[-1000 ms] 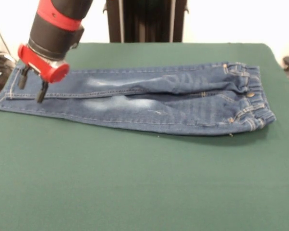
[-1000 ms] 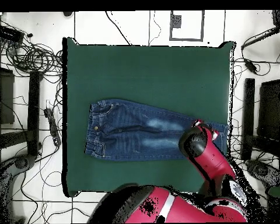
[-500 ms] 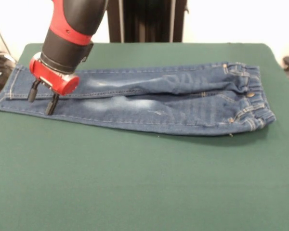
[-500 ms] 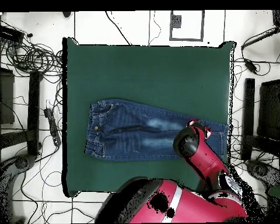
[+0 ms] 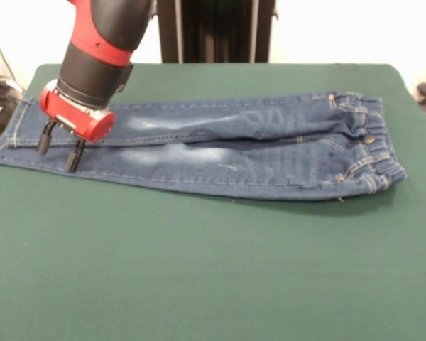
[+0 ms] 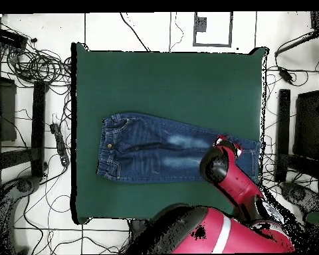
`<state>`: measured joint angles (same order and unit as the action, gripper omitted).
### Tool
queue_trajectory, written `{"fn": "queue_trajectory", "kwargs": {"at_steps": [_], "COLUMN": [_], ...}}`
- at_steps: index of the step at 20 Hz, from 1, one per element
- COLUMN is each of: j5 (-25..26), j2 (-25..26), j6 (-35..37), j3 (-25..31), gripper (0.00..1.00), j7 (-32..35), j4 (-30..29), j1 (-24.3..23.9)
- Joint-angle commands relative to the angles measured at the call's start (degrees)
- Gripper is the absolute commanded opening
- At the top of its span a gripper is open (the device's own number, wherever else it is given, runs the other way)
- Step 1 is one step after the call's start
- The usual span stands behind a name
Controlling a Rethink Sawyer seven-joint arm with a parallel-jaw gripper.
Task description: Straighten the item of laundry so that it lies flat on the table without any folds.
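The item of laundry (image 5: pixel 220 153) is a small pair of blue denim jeans stretched across the green table (image 5: pixel 213 270), waistband at the right, leg ends at the left. A long crease runs between the two legs, and the upper leg overlaps the lower near the crotch. My gripper (image 5: pixel 58 148) hangs over the leg ends at the left, open, its two black fingers pointing down just above the denim with nothing between them. In the overhead view the jeans (image 6: pixel 155 147) lie mid-table and the red arm covers the gripper (image 6: pixel 223 143) near the right leg ends.
Cables and equipment (image 6: pixel 29 66) lie on the floor around the table (image 6: pixel 169 80). A dark stand (image 5: pixel 213 28) rises behind the table's far edge. Green felt stretches wide in front of the jeans.
The gripper moved right and lower over the leg ends a second ago, then shifted slightly back left. The jeans have not visibly moved.
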<state>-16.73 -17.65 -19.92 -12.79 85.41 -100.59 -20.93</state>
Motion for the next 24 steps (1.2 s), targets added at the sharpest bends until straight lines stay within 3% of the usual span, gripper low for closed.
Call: {"fn": "queue_trajectory", "kwargs": {"at_steps": [1,4,9,14,15,19,24], "j5": [1.8,1.8,8.1,10.4,11.5,13.0,14.6], "j2": [7.9,8.2,8.7,8.1,8.3,8.7,8.3], "j6": [-0.1,3.1,12.7,20.4,21.6,25.0,26.8], "j3": [13.0,13.2,21.7,23.1,24.3,27.3,27.8], "gripper": [1.00,1.00,1.00,1.00,0.00,0.00,0.00], "j7": [16.7,15.2,10.2,6.1,6.0,4.1,3.1], "j4": [1.8,2.4,2.5,3.3,3.4,3.7,4.6], "j1": [-2.4,-2.9,-12.4,-14.5,-15.6,-18.3,-18.1]}}
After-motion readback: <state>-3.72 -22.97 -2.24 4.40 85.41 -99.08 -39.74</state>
